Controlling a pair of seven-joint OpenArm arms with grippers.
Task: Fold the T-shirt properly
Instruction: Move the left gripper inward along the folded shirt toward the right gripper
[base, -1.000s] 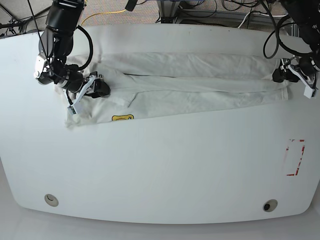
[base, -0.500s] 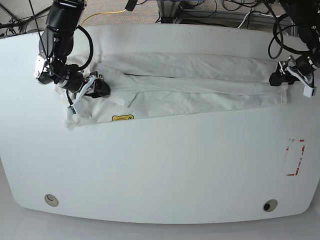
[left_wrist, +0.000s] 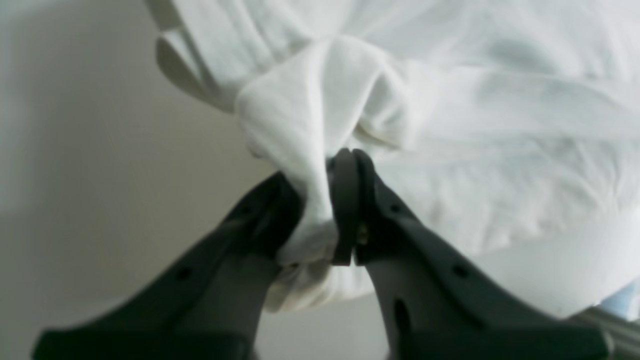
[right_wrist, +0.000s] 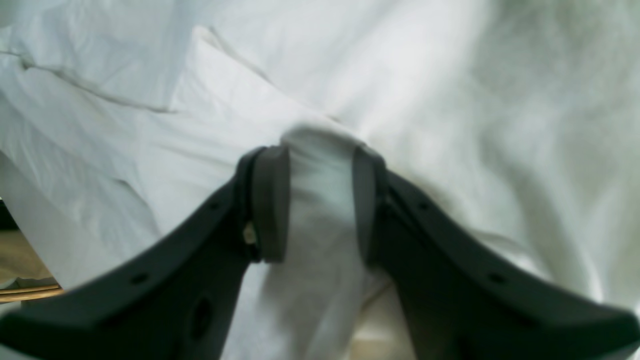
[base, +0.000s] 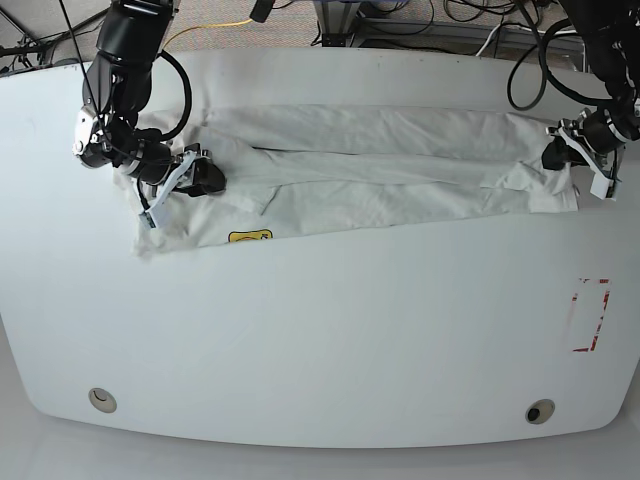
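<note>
Since a second ago the left gripper (base: 563, 160) has been shifted inward onto the shirt's end and its jaws, spread then, are now pressed together on a bunched fold of the T-shirt (base: 380, 175), which is squeezed thin between them (left_wrist: 320, 210). The hem corner there is seen pulled up and crumpled. At the other end, the right gripper (right_wrist: 314, 200) is unchanged: a thick fold is pinched between its part-closed jaws. The shirt lies stretched lengthwise across the far half of the table (base: 330, 330).
</note>
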